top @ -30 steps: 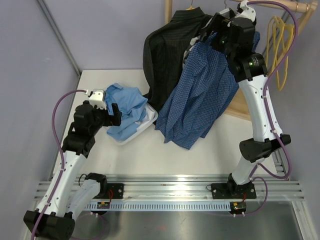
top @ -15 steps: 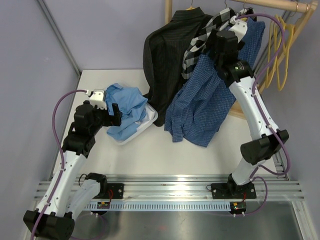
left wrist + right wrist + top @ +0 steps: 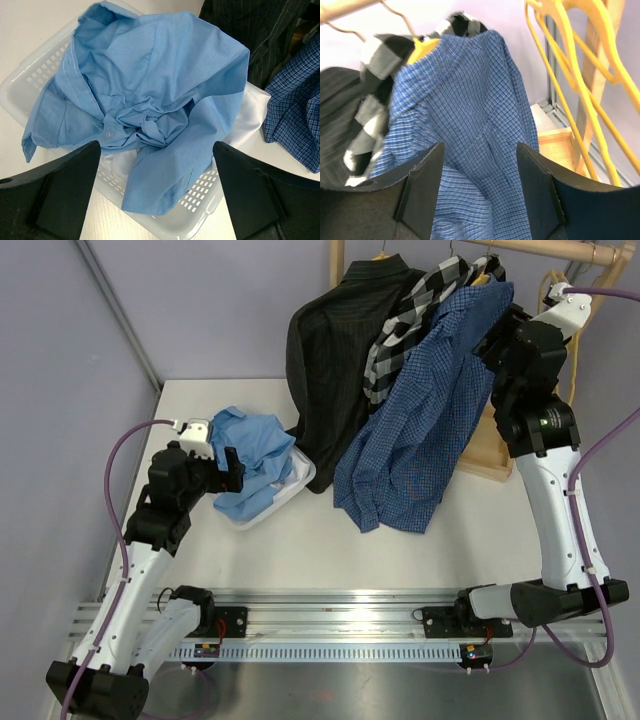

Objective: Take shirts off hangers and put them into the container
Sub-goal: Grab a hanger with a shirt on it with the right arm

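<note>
Blue check shirt (image 3: 420, 430) hangs from the rail (image 3: 575, 250); our right gripper (image 3: 480, 150) faces it, jaws parted, holding nothing. Our left gripper (image 3: 156, 145) gapes empty over the basket (image 3: 30, 80) with the pale-blue shirt (image 3: 150, 75).

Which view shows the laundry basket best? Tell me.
Left wrist: it looks down on the basket, showing rim, perforated walls and the light blue shirt heaped in it. Top external shows only its rim edge beneath that shirt; right wrist shows none of it.
</note>
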`<action>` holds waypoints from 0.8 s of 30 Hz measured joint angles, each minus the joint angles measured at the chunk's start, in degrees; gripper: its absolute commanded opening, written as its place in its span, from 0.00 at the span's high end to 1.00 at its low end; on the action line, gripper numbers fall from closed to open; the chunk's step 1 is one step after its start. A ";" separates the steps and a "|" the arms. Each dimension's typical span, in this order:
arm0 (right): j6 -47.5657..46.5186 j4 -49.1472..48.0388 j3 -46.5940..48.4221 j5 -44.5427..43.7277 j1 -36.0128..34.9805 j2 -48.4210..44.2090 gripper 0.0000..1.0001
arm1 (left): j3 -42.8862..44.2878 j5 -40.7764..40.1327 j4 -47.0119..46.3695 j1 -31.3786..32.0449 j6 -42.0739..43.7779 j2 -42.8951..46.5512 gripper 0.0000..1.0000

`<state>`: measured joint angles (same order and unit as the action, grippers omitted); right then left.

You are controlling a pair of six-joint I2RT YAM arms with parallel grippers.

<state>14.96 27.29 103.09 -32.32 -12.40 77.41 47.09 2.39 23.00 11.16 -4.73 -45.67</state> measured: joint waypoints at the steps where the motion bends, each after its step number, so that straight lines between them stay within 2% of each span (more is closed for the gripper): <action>1: 0.13 0.26 -0.07 0.94 1.14 0.07 0.29 | 0.00 0.00 0.00 0.04 0.00 0.00 0.01; 4: -0.24 -0.02 -2.43 6.80 3.10 -0.02 0.19 | 0.00 0.00 0.00 0.22 0.00 0.00 0.01; 7: -1.27 -0.61 -5.44 16.81 3.30 -0.52 0.10 | 0.00 0.00 0.00 0.37 0.00 0.00 0.01; 10: -1.55 -0.44 -4.50 23.80 3.28 0.39 0.09 | 0.00 0.00 0.02 0.48 0.00 0.09 0.01; 15: 0.50 -0.35 1.86 29.51 3.30 4.13 0.08 | 0.00 0.00 0.00 0.57 0.00 0.33 0.01; 19: 2.97 -0.13 7.74 32.30 3.28 9.11 0.08 | 0.00 0.00 0.02 0.59 0.00 0.33 0.01; 24: 4.35 2.27 12.74 31.28 2.34 15.78 0.12 | 0.00 -0.02 0.00 0.61 0.00 0.33 0.01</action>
<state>19.31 29.56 115.83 -1.04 -10.07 93.19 47.09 2.37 23.00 11.77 -4.73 -45.34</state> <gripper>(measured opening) 0.908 0.988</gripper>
